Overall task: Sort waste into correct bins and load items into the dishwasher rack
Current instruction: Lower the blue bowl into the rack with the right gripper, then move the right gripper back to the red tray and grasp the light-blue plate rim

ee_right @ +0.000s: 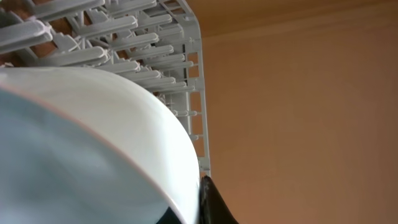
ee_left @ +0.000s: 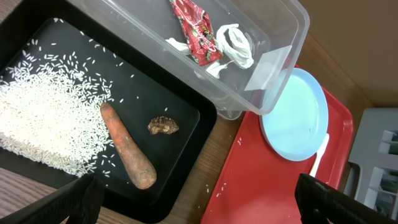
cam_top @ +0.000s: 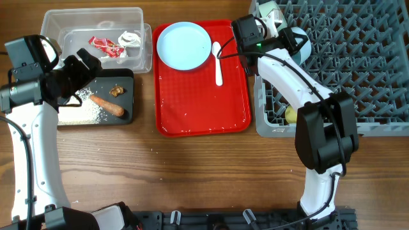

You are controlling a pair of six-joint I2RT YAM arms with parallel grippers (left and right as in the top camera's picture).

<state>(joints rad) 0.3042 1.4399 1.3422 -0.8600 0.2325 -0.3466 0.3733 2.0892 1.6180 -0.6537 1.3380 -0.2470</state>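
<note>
My right gripper is shut on the pale blue bowl over the grey rack; the bowl fills the right wrist view. A pale green bowl and a yellow cup are in the rack. My left gripper is open and empty above the black tray, which holds rice, a carrot stick and a brown chunk. The clear tub holds the wrapper and tissue. The blue plate and white spoon lie on the red tray.
The red tray sits between the bins and the rack, with a few stray rice grains on it. The tub's corner overhangs the tray's left edge. Bare wooden table lies in front.
</note>
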